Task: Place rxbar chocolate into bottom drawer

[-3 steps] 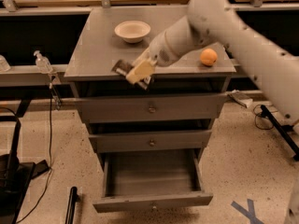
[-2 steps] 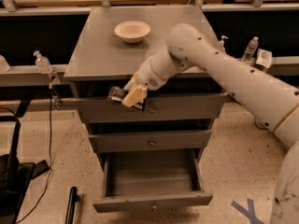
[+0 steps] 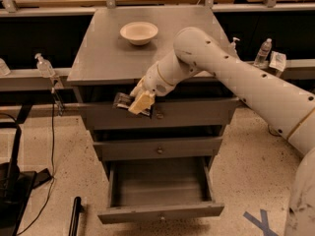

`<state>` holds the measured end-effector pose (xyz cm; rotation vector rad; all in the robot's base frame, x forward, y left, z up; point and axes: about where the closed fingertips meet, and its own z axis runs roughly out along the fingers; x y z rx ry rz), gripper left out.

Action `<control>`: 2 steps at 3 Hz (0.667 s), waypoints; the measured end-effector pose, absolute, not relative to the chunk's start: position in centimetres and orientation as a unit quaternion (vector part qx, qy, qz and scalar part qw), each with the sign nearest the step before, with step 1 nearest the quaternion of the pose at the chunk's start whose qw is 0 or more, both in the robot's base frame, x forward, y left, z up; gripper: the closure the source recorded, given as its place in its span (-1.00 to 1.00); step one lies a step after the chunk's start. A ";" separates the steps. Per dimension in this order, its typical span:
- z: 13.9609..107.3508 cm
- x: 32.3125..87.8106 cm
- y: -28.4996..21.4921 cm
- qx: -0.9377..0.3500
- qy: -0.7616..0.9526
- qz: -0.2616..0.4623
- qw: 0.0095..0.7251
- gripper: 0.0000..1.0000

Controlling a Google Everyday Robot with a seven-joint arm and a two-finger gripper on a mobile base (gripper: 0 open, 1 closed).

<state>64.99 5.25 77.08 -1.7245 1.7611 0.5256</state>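
Note:
My gripper (image 3: 138, 102) is shut on the rxbar chocolate (image 3: 124, 102), a small flat black bar that sticks out to the left of the pale fingers. It hangs in front of the top drawer's face, off the cabinet top and well above the bottom drawer (image 3: 160, 211). The bottom drawer is pulled open, a wide shallow grey tray whose inside shows nothing in it. My white arm reaches in from the right across the cabinet's front right corner.
A pale bowl (image 3: 139, 32) sits at the back of the grey cabinet top (image 3: 103, 58). The two upper drawers are closed. Bottles stand on side ledges at left (image 3: 44, 65) and right (image 3: 263, 53). Black equipment and a cable lie on the floor at left.
The gripper has carried the bar off the cabinet top, forward and down, to in front of the top drawer. The orange fruit seen earlier is now hidden behind the arm.

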 end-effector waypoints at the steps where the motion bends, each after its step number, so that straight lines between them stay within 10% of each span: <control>1: 75.5 65.1 4.7 -0.647 0.684 0.161 0.297 1.00; 2: 70.5 64.2 2.8 -0.661 0.680 0.110 0.298 1.00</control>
